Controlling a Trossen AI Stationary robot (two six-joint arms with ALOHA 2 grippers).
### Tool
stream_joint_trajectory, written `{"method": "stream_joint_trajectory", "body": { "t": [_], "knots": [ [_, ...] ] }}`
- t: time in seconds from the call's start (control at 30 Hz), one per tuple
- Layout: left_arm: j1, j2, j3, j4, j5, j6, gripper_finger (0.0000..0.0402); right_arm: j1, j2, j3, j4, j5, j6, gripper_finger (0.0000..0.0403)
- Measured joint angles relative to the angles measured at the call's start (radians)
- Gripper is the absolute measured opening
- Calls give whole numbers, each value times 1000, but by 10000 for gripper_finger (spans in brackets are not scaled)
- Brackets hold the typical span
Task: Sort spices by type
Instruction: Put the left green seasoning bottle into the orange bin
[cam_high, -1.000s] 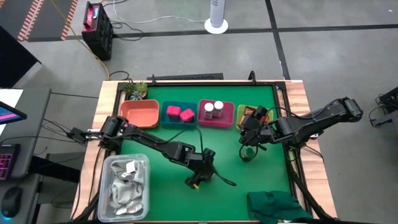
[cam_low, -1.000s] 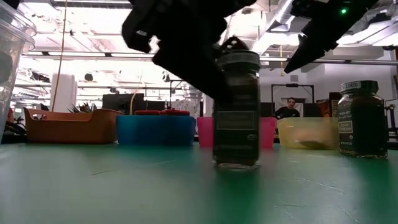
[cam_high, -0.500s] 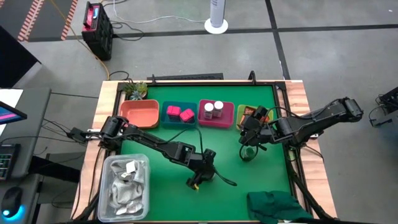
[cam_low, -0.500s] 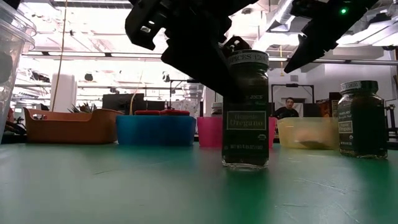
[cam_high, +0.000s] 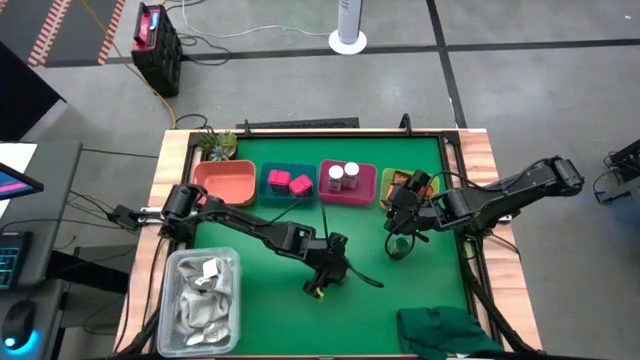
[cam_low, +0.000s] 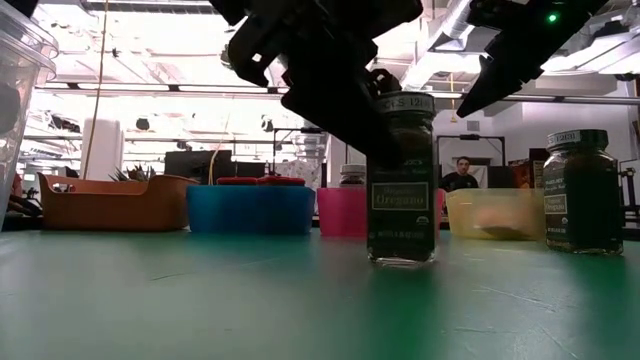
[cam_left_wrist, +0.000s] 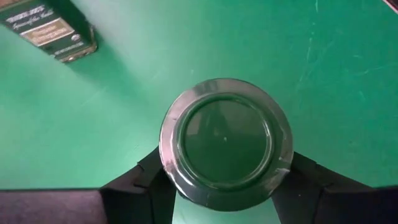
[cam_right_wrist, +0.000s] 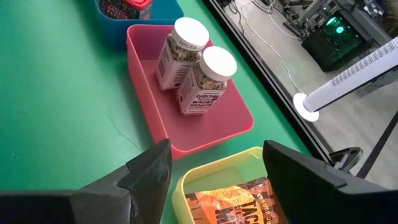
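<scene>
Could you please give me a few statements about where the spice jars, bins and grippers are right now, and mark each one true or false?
1. The left gripper is shut on an oregano jar standing on the green mat. True.
2. The pink bin holds two white-capped jars. True.
3. The orange bin holds the foil packet. False: the foil packet lies in the yellow bin; the orange bin looks empty.
4. The right gripper is holding a jar. False: it is open, with nothing between its fingers.
5. A second dark jar stands apart, untouched. True.
</scene>
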Motion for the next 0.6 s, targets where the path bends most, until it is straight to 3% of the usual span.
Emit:
{"method": "stream_joint_trajectory", "body": {
  "t": [0.43,0.6],
  "knots": [
    [73,-133,5,-169,-6,-62,195,0,0,0,-8,1,0,286],
    [95,-194,-68,-169,-14,-99,195,0,0,0,-11,1,0,286]
  ]
}}
